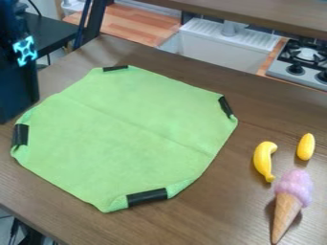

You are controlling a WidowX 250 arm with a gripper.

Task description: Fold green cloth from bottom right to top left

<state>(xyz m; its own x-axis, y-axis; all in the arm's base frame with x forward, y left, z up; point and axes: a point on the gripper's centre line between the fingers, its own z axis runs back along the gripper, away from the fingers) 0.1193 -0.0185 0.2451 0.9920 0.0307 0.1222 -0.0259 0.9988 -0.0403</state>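
Ice-cream cone (pixel 288 203) nearest; green cloth (pixel 127 139) runs longest toward the surface's (pixel 211 210) left edge; tool's grip, I can't tell.

We see part of the robot's arm (pixel 18 81) at the upper left of the camera view, cropped by the left and top edges. We observe a broad, dark section standing nearly upright, its right side forming a long, steep contour. We note a pale cyan, branching marking (pixel 26 50) at about mid-height, close to that side. Below it, we find the lower boundary slanting down toward the left edge.
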